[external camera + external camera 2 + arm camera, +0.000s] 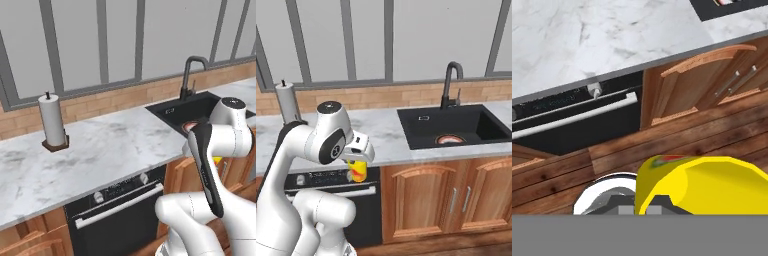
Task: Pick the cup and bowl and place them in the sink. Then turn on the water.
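The cup (358,170), yellow with a red-orange mark on its side, hangs in the air out in front of the counter (381,135), lower than the counter's front edge and level with the top of the black oven (331,182) below it. It sits clamped in the gripper (358,167), whose jaws are drawn in as tight as they go around it; in the hand view the cup's yellow body (704,185) crowds the lower right, right at the fingertips. In the left base view a sliver of yellow (217,161) peeks out from behind the arm's forearm.

Relative to the sink (456,125), the cup is well off to the left and lower, not over the basin. The sink is a matte black rectangle set into the marble counter, with a round red and white bowl lying in it near its front. A black gooseneck faucet (451,85) stands at the back edge of the sink, against the brick backsplash.

Below the sink are wooden cabinet doors (456,197) with metal handles. Far left of the sink, at the back of the counter, a paper towel roll (52,120) stands upright on a dark holder.
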